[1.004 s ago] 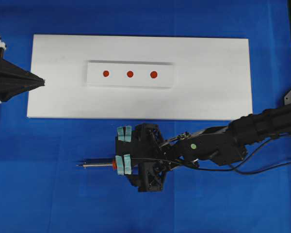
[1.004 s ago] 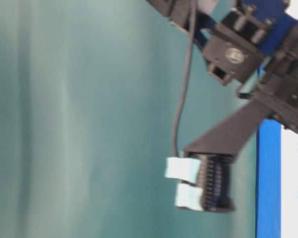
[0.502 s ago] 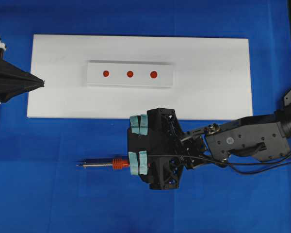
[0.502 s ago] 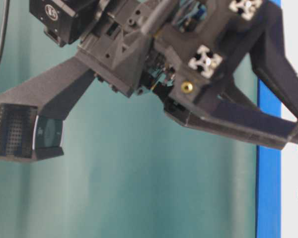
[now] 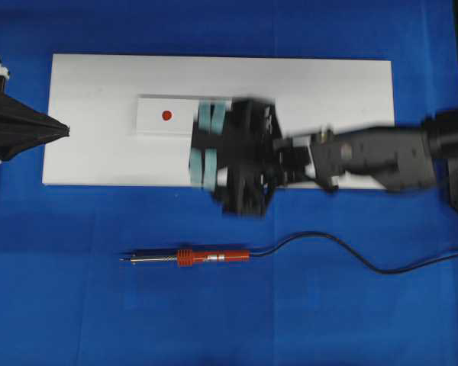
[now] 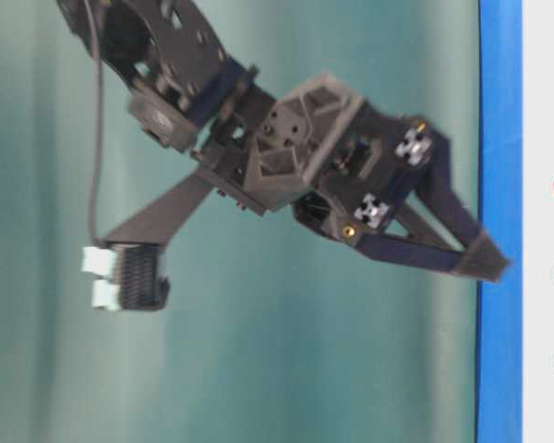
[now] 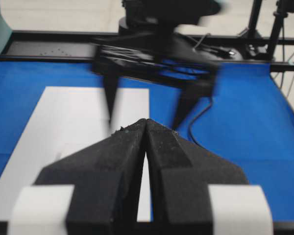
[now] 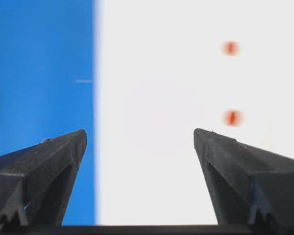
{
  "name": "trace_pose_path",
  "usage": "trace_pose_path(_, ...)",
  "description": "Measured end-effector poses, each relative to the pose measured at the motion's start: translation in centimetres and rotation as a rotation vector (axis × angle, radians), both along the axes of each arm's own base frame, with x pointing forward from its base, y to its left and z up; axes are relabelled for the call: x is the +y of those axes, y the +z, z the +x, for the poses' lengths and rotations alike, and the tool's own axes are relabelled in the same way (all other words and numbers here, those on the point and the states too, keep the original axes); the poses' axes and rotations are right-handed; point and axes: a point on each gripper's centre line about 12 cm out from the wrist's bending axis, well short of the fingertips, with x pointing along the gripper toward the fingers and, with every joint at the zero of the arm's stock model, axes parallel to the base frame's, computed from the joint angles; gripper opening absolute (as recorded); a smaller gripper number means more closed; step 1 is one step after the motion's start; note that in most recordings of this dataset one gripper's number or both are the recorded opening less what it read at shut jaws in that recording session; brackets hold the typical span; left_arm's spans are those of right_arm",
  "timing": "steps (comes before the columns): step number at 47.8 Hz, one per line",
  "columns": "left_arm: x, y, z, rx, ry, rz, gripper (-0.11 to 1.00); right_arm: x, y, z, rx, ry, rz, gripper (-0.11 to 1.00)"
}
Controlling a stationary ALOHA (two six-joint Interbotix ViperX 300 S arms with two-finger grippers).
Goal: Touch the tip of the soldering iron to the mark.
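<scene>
Underneath all, the blue bench [image 5: 61,305]; on it, toward 12 o'clock, a long white board [image 5: 328,84].

Over the board's middle, blurred in the overhead view, hangs the right claw [image 5: 208,142]: spread wide and pinching nothing, with only board and bench showing between the jaws in its own camera. At 9 o'clock, by the board's short edge, sits the left claw [image 5: 57,130], pressed together and empty.

Look for the soldering iron [image 5: 214,257] flat on the bench at 6 o'clock of the board, well apart from both claws, tip toward 9 o'clock and black cord [image 5: 336,248] trailing off toward 3 o'clock.

Judged as light, slim and stiff, likely to roll or twist in a loose pinch. Best taken across the orange-red handle, just behind the ribbed collar [image 5: 185,258]; best not by the thin, slick metal shaft [image 5: 149,259]. Expect some drag from the cord, enough to swing the tip.

Hard to read: only one red mark [image 5: 166,116] clear from overhead, the rest of that row hidden under the right claw. Cannot tell which mark is meant. Tip too small to make out in detail. No sight of the iron in either wrist view or the table-level view.
</scene>
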Motion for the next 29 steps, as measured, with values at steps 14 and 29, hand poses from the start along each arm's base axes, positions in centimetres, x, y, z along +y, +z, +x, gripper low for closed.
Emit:
trace_pose_path(14, 0.0, -0.1, 0.0, 0.005, 0.0, 0.0, 0.0, -3.9, 0.6, -1.0, -0.02, -0.049, -0.024, 0.8)
trace_pose_path(29, 0.0, -0.1, 0.0, 0.005, 0.0, 0.0, 0.0, -3.3, 4.3, -7.7, -0.104, -0.041, -0.026, 0.8)
